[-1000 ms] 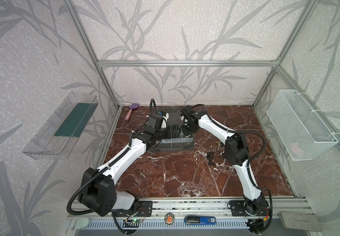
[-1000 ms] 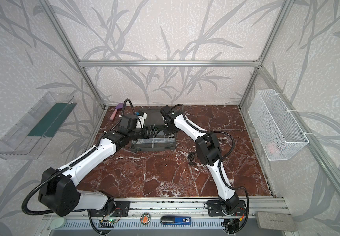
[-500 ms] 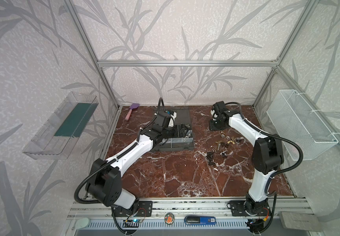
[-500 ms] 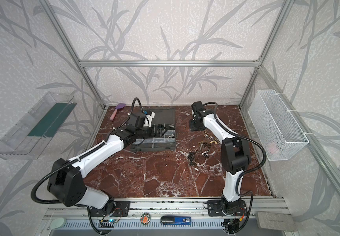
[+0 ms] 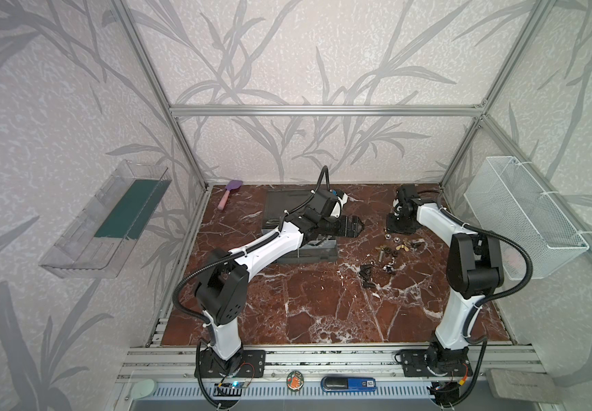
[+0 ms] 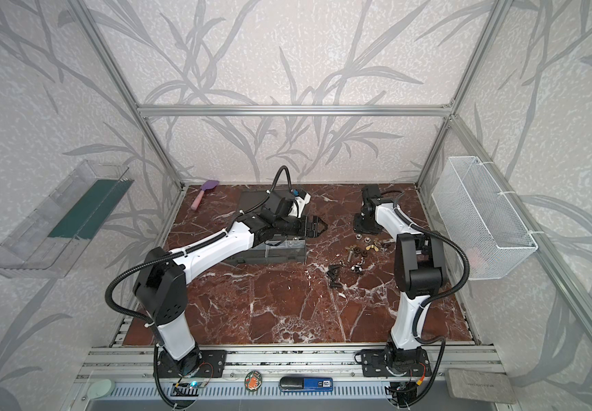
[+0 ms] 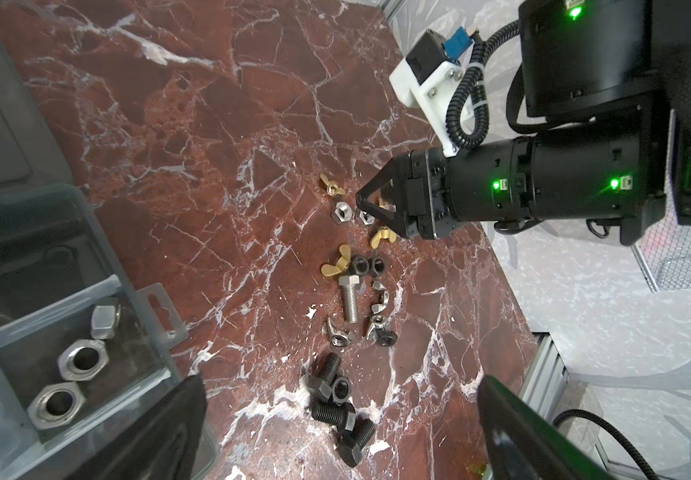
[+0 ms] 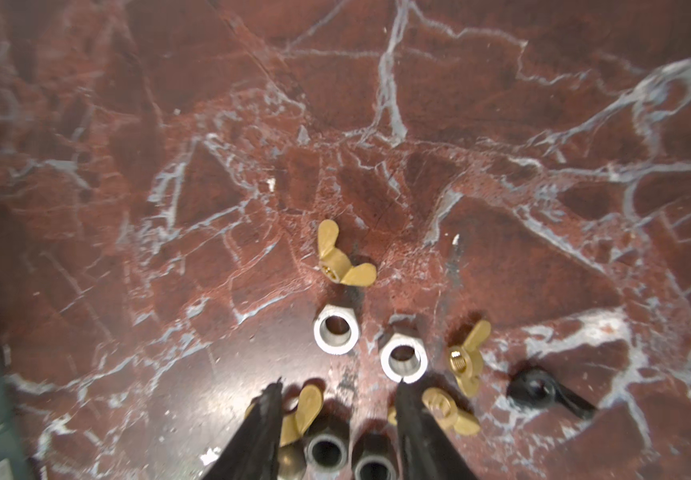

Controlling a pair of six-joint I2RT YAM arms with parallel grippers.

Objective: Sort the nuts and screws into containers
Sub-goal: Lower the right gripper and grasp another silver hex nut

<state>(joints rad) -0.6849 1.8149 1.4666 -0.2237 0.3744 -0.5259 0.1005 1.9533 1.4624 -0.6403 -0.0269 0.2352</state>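
Hovering low over the heap, the right gripper has its two black fingers parted with nothing between them. Their tips are still a little above two silver hex nuts lying flat on the marble table. One tip may seem to be touching the nearer nut in the close view, but it is still above it. The left gripper hangs just past the organizer case, fingers spread wide and empty.

The screws and nuts lie in a loose cluster on the table, between the case and the right arm and apart from both. A few hex nuts lie in one compartment of the case.

These look like hard, light, smooth metal bits that would skate on the polished stone or squirt out of a careless pinch. A flat hex nut is probably best taken across two opposite flats, fingers coming straight down. The brass wing nuts offer their wings as a hold. The black screws will likely roll, so a grip across the shank near the head seems safest.
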